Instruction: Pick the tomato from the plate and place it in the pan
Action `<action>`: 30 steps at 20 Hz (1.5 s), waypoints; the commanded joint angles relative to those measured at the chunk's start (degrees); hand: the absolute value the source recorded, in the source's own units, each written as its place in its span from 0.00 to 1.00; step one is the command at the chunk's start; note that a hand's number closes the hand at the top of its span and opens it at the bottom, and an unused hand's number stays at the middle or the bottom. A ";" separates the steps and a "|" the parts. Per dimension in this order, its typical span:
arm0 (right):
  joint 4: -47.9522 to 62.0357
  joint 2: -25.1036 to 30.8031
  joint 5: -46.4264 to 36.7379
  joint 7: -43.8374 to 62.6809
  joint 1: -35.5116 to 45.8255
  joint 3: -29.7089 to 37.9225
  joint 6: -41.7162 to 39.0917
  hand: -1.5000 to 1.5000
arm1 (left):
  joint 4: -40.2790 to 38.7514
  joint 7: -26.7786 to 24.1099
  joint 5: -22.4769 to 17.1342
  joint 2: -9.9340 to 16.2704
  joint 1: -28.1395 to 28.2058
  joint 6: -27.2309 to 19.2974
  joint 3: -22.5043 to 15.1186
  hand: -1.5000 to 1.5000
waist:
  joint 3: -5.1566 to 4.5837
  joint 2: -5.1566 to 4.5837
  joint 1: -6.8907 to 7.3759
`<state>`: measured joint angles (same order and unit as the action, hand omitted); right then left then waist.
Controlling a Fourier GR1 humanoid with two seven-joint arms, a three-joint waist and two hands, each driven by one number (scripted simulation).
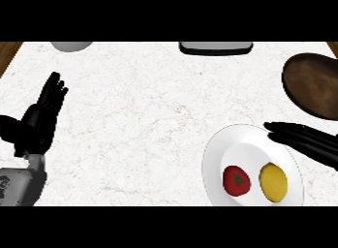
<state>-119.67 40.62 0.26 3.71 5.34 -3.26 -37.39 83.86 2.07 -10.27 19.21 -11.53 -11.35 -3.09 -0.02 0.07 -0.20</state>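
A red tomato [237, 180] with a green stem lies on the white plate [228, 145] at the lower right, next to a yellow lemon [273, 182]. The dark brown pan [320, 85] sits at the right edge, beyond the plate. My right hand [315, 143] comes in from the right with straight fingers reaching over the plate's upper right rim, above and to the right of the tomato, holding nothing. My left hand [37, 121] stands open at the left with fingers up, resting.
A grey round object [71, 45] shows at the top left edge and a light grey appliance with a dark base [216, 47] at the top middle. Brown wood borders the marble counter [143, 111] at both upper corners.
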 commanded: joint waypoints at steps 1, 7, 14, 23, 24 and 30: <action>2.27 -2.32 -3.61 1.48 1.04 1.10 -2.38 0.00 | -1.33 1.12 1.16 -1.19 -2.19 0.78 1.17 0.50 | 0.01 -0.08 0.13; 8.27 -7.40 -15.50 -1.27 0.84 -3.50 0.24 0.00 | 0.20 2.20 2.66 -2.07 -2.43 1.01 1.58 0.50 | 0.03 -0.13 0.25; 9.15 -11.44 -20.56 -1.63 1.28 -7.67 -3.11 0.00 | -0.01 3.15 4.98 -4.55 -3.08 0.88 2.03 0.50 | 0.02 -0.08 0.08; 10.22 -11.94 -30.94 -9.13 -2.37 -10.25 -2.92 0.00 | 0.12 1.00 7.59 -5.83 -0.45 2.28 3.23 0.50 | 0.03 -0.05 0.03; 11.51 -13.89 -31.08 -7.35 0.01 -9.62 -3.90 0.00 | -3.10 -0.83 4.63 -3.77 -1.77 6.29 6.92 0.50 | 0.01 -0.08 0.10; 12.83 -16.47 -40.70 -3.57 1.27 -16.30 -0.82 0.00 | -3.41 -3.11 5.10 -4.37 1.22 7.20 6.59 0.50 | -0.02 -0.08 0.16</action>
<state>-105.10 26.27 -35.13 -3.58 7.27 -15.84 -39.64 83.67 3.42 -4.41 14.30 -12.24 -6.63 1.94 0.01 0.01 0.03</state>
